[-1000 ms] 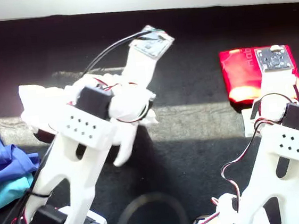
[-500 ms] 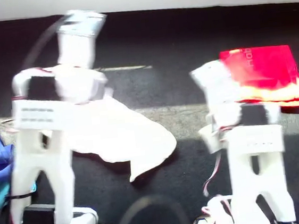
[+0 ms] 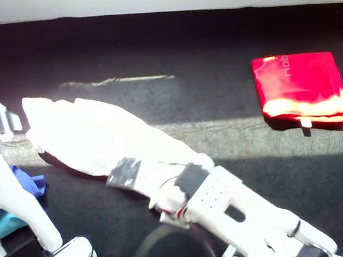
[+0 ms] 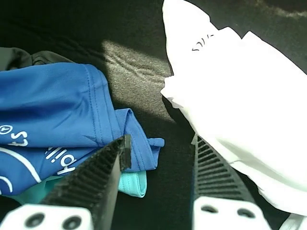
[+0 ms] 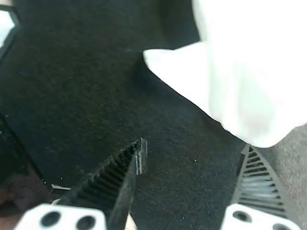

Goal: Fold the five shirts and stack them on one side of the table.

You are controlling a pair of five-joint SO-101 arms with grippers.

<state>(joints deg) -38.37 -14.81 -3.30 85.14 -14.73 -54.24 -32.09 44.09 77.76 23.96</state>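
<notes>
Both arms have swung since the earlier frames: the left one out to the left edge of the table (image 3: 213, 56), the right one across toward the centre.

High view: the white shirt (image 3: 99, 139) lies loose and diagonal, left of centre. The folded red shirt (image 3: 299, 87) sits at far right.

Left wrist view: the left gripper (image 4: 161, 143) has its fingers apart and empty, between the blue shirt (image 4: 48, 110) and the white one.

Right wrist view: the right gripper (image 5: 194, 146) is spread and empty, just off the white shirt's edge.

Risk: a pinch by the left gripper could snag the blue shirt and drag it along.
</notes>
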